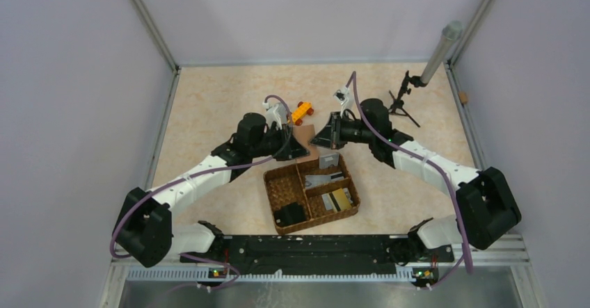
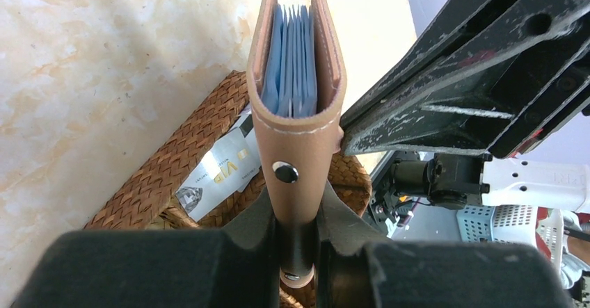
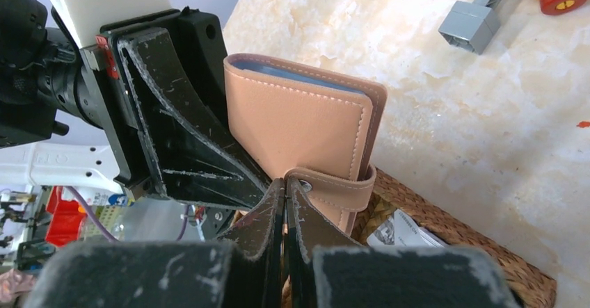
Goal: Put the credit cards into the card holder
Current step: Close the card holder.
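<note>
Above the woven basket's far rim the card holder stands on edge, pocket mouth pointing away from the left gripper clamping it. Both arms angle inward, right gripper shut and empty at its strap.

The top external camera is high above and behind the arm bases and looks down and forward on the whole table, from far. The left wrist camera looks along the left gripper, very near, onto the open edge of the card holder, with the woven basket below. The right wrist camera looks along the right gripper from the opposite side, equally near, onto the holder's flat face. Both wrist views share the holder, the basket and the other arm's gripper; the top view contains them all, small.
</note>
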Controlling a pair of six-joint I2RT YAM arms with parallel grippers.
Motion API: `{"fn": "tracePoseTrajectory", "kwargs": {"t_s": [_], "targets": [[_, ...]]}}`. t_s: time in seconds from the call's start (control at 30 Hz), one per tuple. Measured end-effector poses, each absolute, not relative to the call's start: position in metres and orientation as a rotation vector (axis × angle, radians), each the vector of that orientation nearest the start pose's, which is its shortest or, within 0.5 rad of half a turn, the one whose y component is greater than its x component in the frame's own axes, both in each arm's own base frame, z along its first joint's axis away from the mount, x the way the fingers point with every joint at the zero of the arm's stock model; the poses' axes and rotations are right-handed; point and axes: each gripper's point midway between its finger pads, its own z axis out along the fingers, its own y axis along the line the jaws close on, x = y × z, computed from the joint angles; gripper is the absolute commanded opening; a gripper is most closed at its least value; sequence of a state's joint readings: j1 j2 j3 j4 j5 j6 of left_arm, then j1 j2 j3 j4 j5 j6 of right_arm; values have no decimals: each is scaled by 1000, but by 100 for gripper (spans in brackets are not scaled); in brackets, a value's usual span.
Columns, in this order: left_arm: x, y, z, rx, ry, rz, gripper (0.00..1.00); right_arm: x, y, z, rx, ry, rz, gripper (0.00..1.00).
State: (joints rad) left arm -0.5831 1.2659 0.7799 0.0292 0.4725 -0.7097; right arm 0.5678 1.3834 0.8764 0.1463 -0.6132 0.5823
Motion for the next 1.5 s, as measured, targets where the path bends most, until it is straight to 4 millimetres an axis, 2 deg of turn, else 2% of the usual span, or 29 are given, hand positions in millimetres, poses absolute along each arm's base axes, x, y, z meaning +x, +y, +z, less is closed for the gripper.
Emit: {"fn": "tracePoseTrajectory", "kwargs": {"t_s": [0.2,0.53,0.57,0.63,0.7,0.77,0.9,1.0,1.17,1.43,1.5], "targets": [[250,-289,179,177,2220,-1248,0,261,311,189,-420,2084,1341,0],[253,-289,179,164,2215,-1241,0,264,313,192,-397,2071,1335,0],[253,-289,178,159,2219,-1233,0,265,312,191,-390,2071,1323,2],[255,-286,173,137,2236,-1204,0,267,308,190,-378,2079,1284,26],[256,-283,169,118,2254,-1175,0,268,303,191,-373,2081,1237,44],[256,-280,164,105,2271,-1150,0,268,297,194,-374,2072,1188,51],[256,-276,158,97,2298,-1115,0,270,290,197,-382,2065,1115,57],[254,-274,156,95,2312,-1105,0,267,292,190,-384,2090,1079,54],[254,-273,155,95,2321,-1098,0,267,301,177,-397,2139,1040,41],[253,-273,155,95,2322,-1097,0,273,299,156,-379,2202,984,21],[253,-273,155,95,2322,-1097,0,274,299,155,-378,2205,981,19]]}}
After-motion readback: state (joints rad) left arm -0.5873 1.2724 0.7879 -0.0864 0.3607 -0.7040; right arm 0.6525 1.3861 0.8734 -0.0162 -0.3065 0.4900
